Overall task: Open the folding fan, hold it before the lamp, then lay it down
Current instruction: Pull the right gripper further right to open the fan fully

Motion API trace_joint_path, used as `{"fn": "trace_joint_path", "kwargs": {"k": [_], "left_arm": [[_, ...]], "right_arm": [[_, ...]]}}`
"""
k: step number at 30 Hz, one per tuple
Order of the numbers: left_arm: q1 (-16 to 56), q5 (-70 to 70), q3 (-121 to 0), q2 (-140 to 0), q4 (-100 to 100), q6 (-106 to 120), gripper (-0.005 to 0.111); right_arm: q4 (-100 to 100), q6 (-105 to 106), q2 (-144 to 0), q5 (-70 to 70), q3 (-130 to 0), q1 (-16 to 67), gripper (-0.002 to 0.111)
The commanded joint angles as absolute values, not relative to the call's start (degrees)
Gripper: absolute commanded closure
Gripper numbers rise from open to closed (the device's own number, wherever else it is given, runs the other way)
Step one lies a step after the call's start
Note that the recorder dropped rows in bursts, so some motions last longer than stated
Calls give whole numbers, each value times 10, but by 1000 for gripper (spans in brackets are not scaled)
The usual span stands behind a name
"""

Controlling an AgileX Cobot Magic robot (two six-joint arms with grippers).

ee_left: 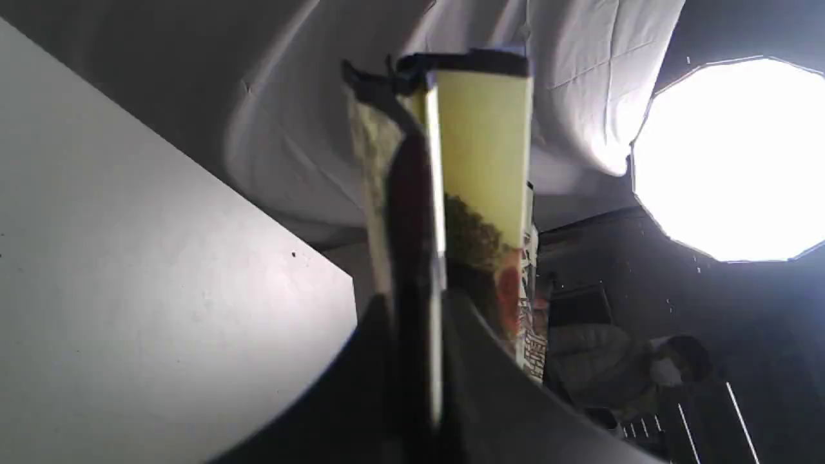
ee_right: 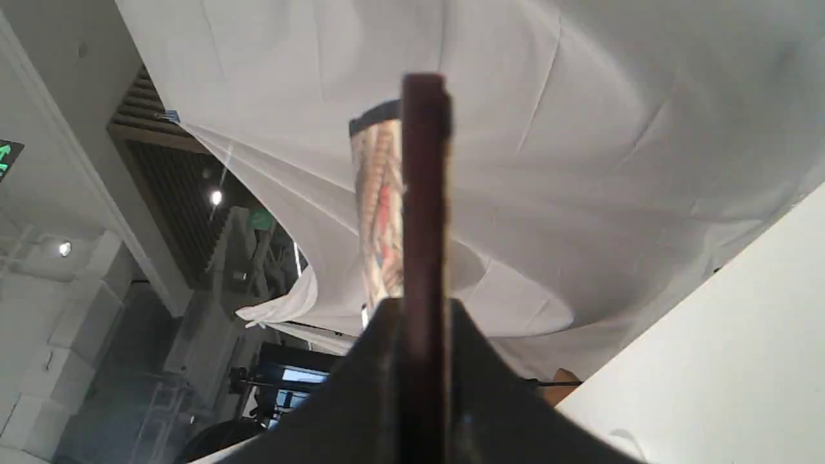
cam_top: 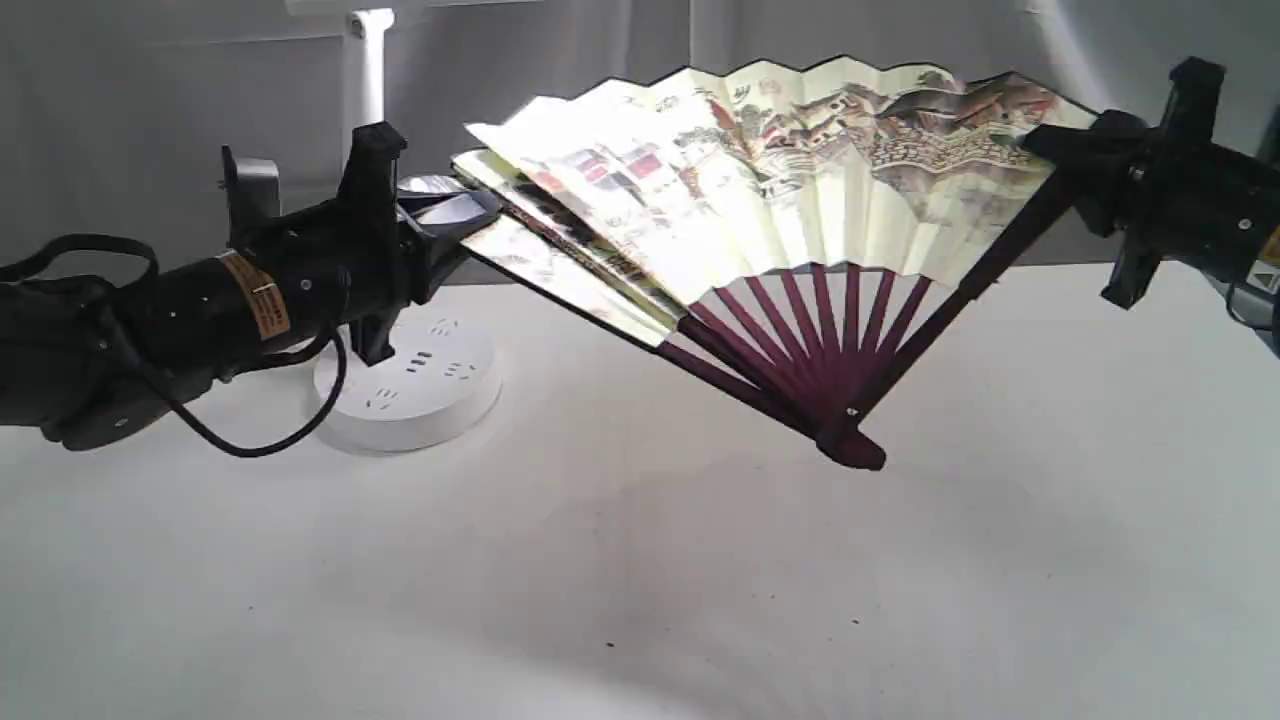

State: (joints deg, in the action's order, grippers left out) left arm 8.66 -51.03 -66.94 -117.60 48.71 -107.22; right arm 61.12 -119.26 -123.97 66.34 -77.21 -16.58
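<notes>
Nearest me in the exterior view is the bare white table (cam_top: 640, 620), and nothing lies on its front stretch. Above its middle hangs the folding fan (cam_top: 790, 190), carried between both arms.

The fan's pivot is its lowest part and points down at 6 o'clock toward the table. I cannot tell whether it touches the surface. The pleated arc faces up at 12. Its long axis runs from about 10 o'clock, at the left guard, across to 2 o'clock, at the right guard. The right half is spread flat, while the pleats on the left lie bunched and overlapping.

The left gripper (cam_top: 455, 220) is clamped on the left guard, and the right gripper (cam_top: 1070, 150) is clamped on the right guard near its tip.

The lamp (cam_top: 410, 390) stands at 9 o'clock from the fan. Its round base is on the table just behind the left gripper, and its post rises past that arm.

Only the exterior view shows the lamp and the whole painted leaf.

The left wrist view shows the fan (ee_left: 483, 142) edge-on, pinched in the left gripper (ee_left: 419, 374), with a bright octagonal studio light (ee_left: 728, 161) beyond.

The right wrist view shows the maroon guard of the fan (ee_right: 423, 193) squeezed in the right gripper (ee_right: 422, 341), against a white drape (ee_right: 580, 161).
</notes>
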Motion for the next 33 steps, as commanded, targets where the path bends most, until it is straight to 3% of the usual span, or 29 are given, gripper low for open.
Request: {"fn": "trace_joint_path", "kwargs": {"k": [1,33], "left_arm": [[86,-492,-666,-1175,511,-1056,107],[86,-492,-666,-1175,511,-1061,107]], "right_arm": [[584,-1196,-1235,681,-772,-187,108],[593,-1196,-1235,688,-771,-246,108]]}}
